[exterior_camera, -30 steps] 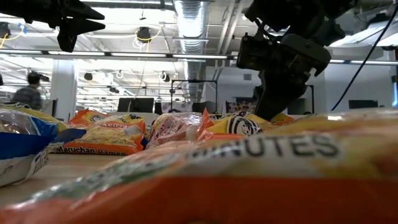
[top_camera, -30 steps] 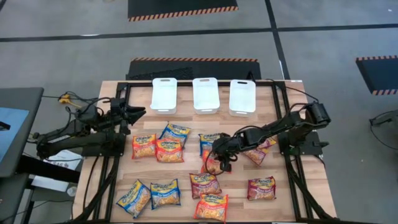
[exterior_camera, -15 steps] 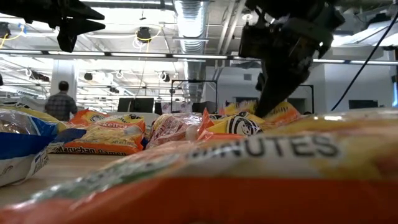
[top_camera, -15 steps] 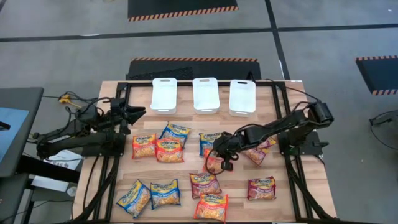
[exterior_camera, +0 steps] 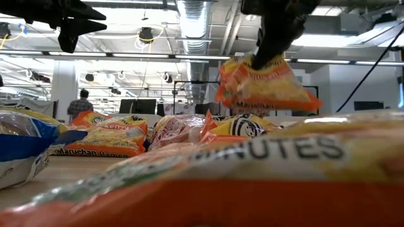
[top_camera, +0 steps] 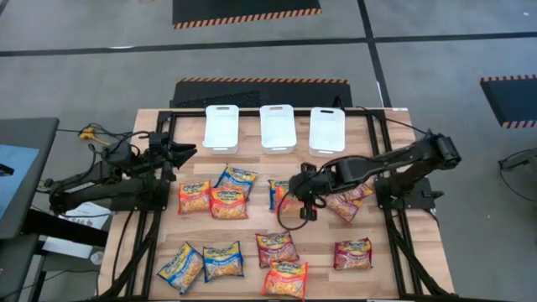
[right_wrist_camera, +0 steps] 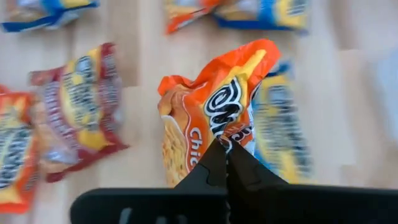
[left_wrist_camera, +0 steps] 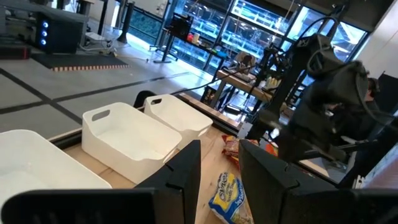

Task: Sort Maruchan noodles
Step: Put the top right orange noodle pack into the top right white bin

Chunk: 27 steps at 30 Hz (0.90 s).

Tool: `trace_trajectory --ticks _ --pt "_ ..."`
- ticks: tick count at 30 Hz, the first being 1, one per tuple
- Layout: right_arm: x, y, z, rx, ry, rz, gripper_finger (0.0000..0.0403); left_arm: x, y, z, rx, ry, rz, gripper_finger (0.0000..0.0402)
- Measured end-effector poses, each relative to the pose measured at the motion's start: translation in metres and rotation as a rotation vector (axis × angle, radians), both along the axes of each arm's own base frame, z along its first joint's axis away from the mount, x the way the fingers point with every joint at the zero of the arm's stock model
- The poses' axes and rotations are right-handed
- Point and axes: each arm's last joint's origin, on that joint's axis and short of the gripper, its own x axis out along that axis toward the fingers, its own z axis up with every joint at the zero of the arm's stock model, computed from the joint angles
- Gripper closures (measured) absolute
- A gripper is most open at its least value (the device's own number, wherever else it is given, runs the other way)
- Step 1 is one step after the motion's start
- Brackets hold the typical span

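Observation:
Maruchan packets in orange, blue and dark red lie scattered flat on the wooden table [top_camera: 252, 226]. My right gripper [top_camera: 303, 201] hangs over the table's middle, shut on one orange packet [exterior_camera: 265, 85], which also fills the right wrist view [right_wrist_camera: 211, 106]. A blue packet [top_camera: 276, 191] lies just beneath it. My left gripper [top_camera: 191, 151] waits open above the table's left side, far from the packets, its fingers apart in the left wrist view [left_wrist_camera: 221, 149]. My right gripper pinches the orange packet by its crumpled end edge [right_wrist_camera: 227, 134] between the two fingers, coming from above and pointing down. The packet hangs tilted below the fingers [exterior_camera: 262, 57], lifted clear of the table and of the other packets.
Three white bins stand in a row at the table's far edge [top_camera: 221, 127], [top_camera: 277, 127], [top_camera: 326, 131]. Packets [top_camera: 346, 205] lie at left centre [top_camera: 214, 200], along the near edge [top_camera: 222, 260], [top_camera: 285, 278], [top_camera: 353, 253] and under the right arm. A person walks in the room behind.
My right gripper has closed, risen and moved toward the far edge. The orange packet, which lay on the table among the others, has been lifted clear and now hangs below the fingers.

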Motion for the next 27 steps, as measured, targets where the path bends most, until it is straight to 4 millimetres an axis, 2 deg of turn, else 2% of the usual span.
trace_trajectory --ticks 7,14,22,27 --pt "-0.018 -0.041 0.036 -0.199 0.019 -0.099 0.0398 0.000 0.000 0.000 0.016 0.007 0.002 0.0306" --pt "-0.044 -0.104 0.059 -0.387 0.037 -0.200 0.0398 0.000 0.000 0.000 0.039 0.018 0.020 0.0306" --pt "-0.077 -0.181 0.069 -0.550 0.123 -0.303 0.0398 0.000 0.001 -0.003 0.030 0.049 0.037 0.0306" --pt "-0.093 -0.224 0.062 -0.598 0.211 -0.349 0.0398 -0.001 0.002 -0.004 0.025 0.053 0.093 0.0306"
